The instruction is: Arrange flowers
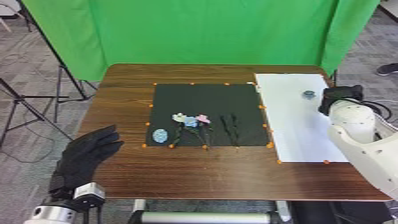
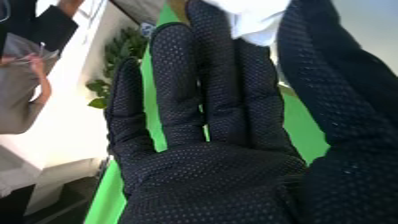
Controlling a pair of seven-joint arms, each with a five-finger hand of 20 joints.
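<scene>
The flowers (image 1: 190, 121) lie on the black mat (image 1: 204, 100), toward its near edge, between a blue oval (image 1: 160, 135) at the near left corner and dark stems (image 1: 235, 131). By the table's (image 1: 178, 177) right edge, the right hand (image 1: 340, 94) is closing; the left hand (image 1: 82, 156), relaxed, is by the left edge.
</scene>
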